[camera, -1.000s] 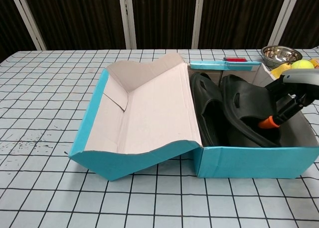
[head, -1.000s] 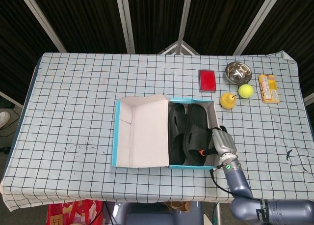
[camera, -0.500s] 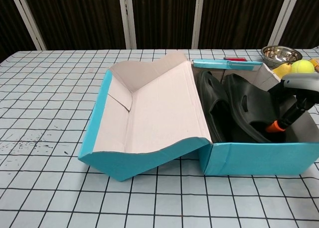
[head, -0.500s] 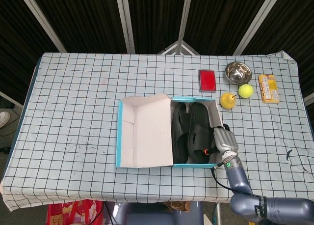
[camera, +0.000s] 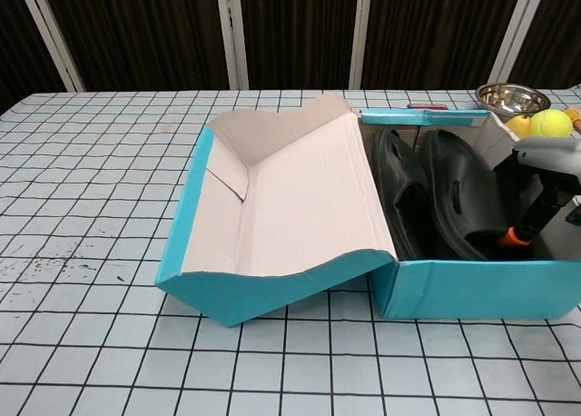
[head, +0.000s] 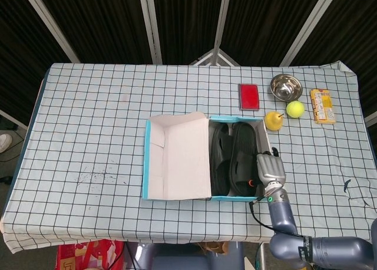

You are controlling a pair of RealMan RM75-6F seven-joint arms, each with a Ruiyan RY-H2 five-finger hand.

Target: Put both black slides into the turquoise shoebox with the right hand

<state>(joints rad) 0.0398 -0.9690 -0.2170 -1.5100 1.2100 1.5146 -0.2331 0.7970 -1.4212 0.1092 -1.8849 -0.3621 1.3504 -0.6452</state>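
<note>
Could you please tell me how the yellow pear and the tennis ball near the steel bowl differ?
The yellow pear is a deeper yellow with a stem; the tennis ball is a paler greenish yellow and round. The pear lies beside the turquoise shoebox; the ball lies just below the steel bowl. Both rest untouched on the table.

Both views are lit evenly and brightly from above, and only soft, short shadows are thrown on the white checked tablecloth (head: pixel 94 122). The dark curtain background (head: pixel 182 22) is left nearly black. A small glare is seen on the round steel bowl (head: pixel 285 86). The inside of the turquoise cardboard shoebox (camera: pixel 472 289) is shaded. The chest view is sharp, with slight bending of lines at the edges.
</note>
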